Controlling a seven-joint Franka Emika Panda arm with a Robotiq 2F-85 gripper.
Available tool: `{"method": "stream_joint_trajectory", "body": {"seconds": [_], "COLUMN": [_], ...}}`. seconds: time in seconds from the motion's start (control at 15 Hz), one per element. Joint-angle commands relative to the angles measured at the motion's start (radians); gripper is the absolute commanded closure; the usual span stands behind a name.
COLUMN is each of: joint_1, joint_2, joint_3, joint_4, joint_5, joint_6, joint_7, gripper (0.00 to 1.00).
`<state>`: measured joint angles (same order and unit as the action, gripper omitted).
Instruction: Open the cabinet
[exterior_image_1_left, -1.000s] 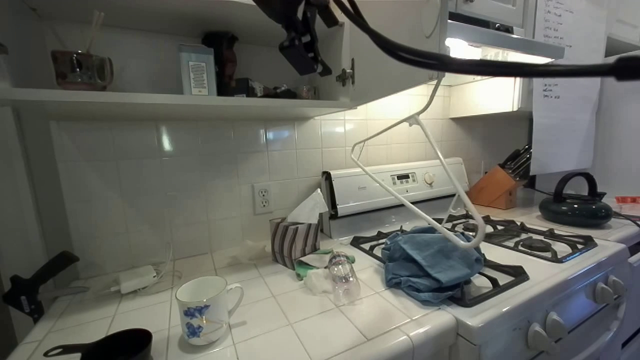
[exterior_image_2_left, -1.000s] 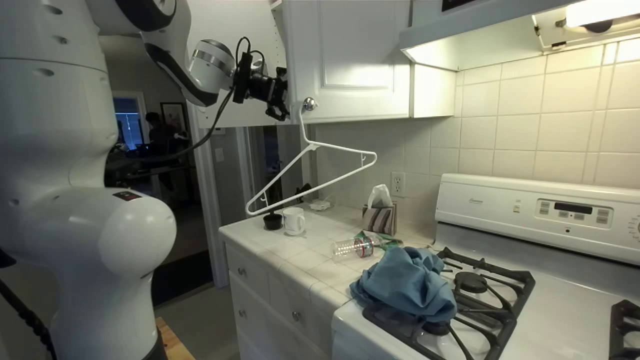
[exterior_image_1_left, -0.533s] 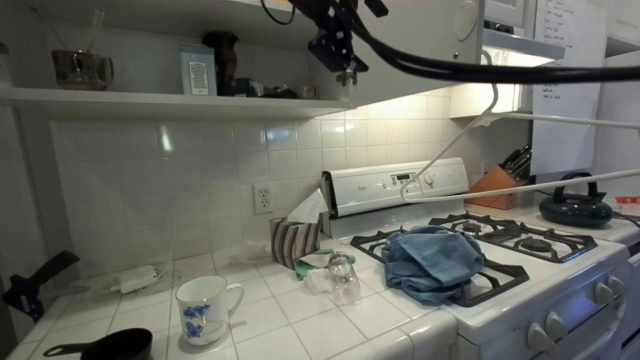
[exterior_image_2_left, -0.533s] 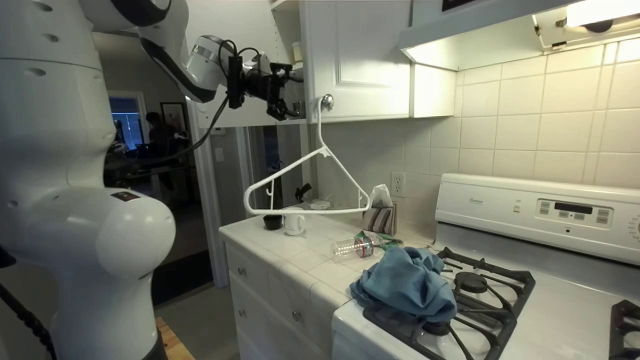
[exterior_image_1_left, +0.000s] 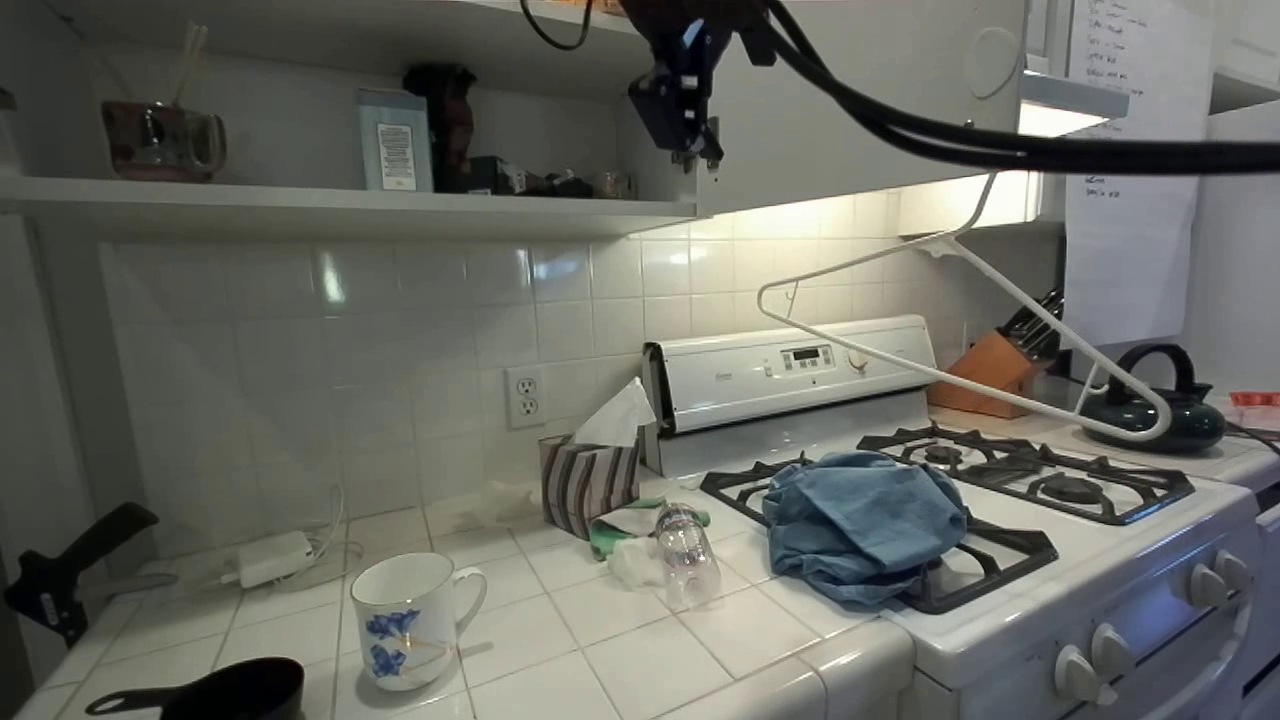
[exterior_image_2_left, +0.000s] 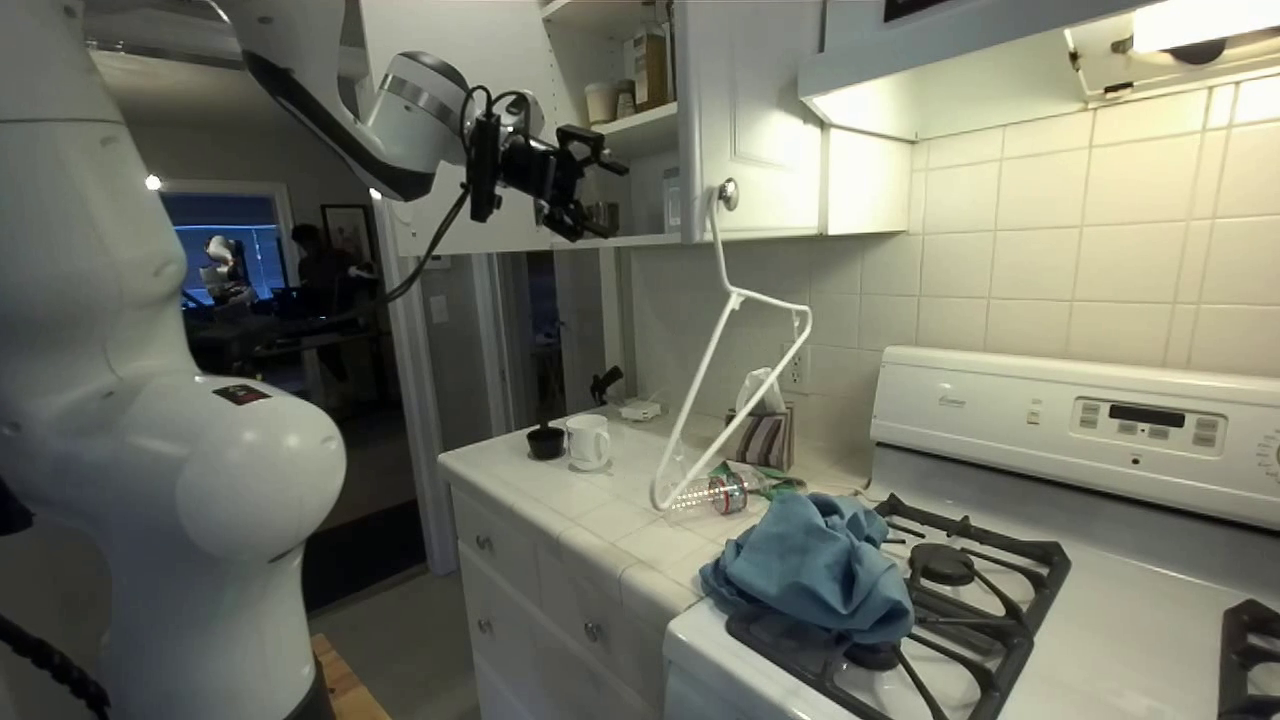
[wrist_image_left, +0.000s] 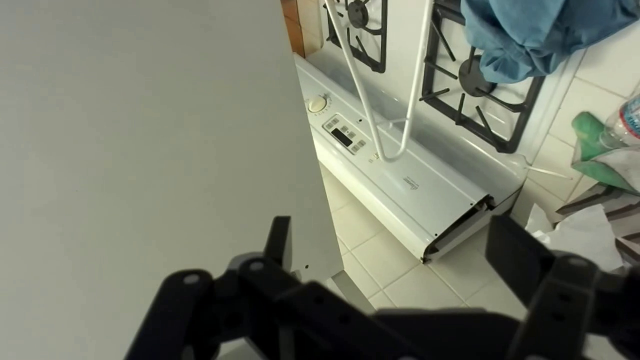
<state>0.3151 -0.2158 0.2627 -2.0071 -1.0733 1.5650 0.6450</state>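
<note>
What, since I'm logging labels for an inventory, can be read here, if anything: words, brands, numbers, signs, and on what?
None with certainty; too small or blurred:
Stove back panel: script, perhaps "Amana"
Paper sheet: handwriting
Pale blue box in the cabinet: printed label
Bottle label: lettering, cut off by the frame
Dark tag on the robot arm: small marks

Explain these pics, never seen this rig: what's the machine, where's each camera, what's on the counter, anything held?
The machine is a white jointed robot arm ending in a black two-fingered hand. Two cameras watch from outside it; the third sits on its wrist, looking past the hand. The tiled counter bears, among other things, a flowered mug, a black pan, a tissue box and a clear bottle; a blue cloth lies on the stove. The hand is open and holds nothing. The white cabinet is open, and a hanger is hooked over its door knob.
</note>
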Motion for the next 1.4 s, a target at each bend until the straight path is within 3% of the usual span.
{"method": "stream_joint_trajectory", "body": {"seconds": [0.0, 0.4, 0.73, 1.0, 1.33], "joint_1": [-0.019, -0.008, -0.017, -0.057, -0.109], "joint_2": [-0.006, 0.016, 0.0, -0.005, 0.022], "joint_3": [0.018, 0.03, 0.006, -0.041, -0.062], "joint_4": [-0.005, 0.009, -0.017, -0.035, -0.056], "joint_5": [0.004, -0.01, 0.043, 0.19, 0.439], "joint_6": [0.005, 0.054, 0.317, 0.446, 0.356], "joint_7": [-0.002, -0.007, 0.013, 0.037, -0.019], "gripper": [0.0, 0.0, 0.0, 0.0, 0.0]}}
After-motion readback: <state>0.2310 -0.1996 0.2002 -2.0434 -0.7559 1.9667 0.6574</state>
